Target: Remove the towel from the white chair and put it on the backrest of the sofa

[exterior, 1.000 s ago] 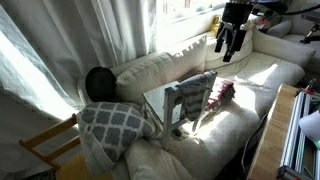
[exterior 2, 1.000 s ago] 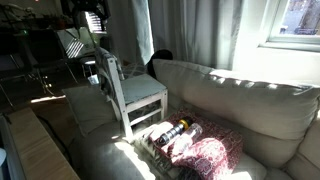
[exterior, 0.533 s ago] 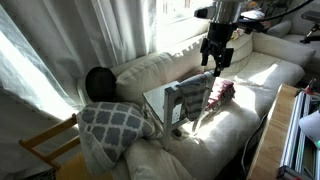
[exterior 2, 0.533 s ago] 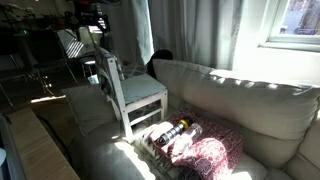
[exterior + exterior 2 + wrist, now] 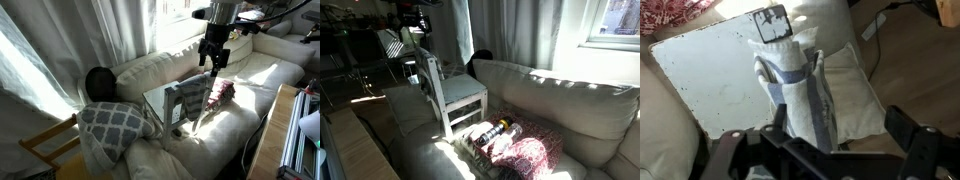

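The gripper (image 5: 214, 64) hangs just above the towel (image 5: 795, 95), which drapes over the back of the white chair (image 5: 710, 70) on the sofa (image 5: 150, 68). Its jaws look wide open, holding nothing.

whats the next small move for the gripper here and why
Probably a short, straight descent with the jaws open. In an exterior view the gripper hangs just above the white chair without touching it. The wrist view shows the towel draped over the chair's back, lying between the spread fingers. Lowering should bring them around the fold, ready to pinch.
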Controlling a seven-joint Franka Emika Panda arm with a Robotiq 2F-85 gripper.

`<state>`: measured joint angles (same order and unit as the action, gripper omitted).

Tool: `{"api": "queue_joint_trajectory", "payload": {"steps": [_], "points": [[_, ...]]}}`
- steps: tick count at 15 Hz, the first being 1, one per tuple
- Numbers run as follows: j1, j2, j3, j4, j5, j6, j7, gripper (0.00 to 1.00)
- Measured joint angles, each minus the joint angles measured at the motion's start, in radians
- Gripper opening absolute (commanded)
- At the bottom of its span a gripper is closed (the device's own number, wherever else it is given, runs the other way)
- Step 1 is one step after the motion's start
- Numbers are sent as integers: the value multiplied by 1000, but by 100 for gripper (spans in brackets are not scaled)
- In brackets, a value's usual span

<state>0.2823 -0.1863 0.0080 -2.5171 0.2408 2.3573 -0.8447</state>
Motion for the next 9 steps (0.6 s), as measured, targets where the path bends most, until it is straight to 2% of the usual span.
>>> {"api": "queue_joint_trajectory", "payload": {"steps": [3, 5, 9], "points": [[-5, 34, 8, 2, 25, 55, 0, 100], [-10, 67, 16, 5, 35, 97, 0, 91], [-21, 128, 32, 23, 68, 144, 0, 53]]}}
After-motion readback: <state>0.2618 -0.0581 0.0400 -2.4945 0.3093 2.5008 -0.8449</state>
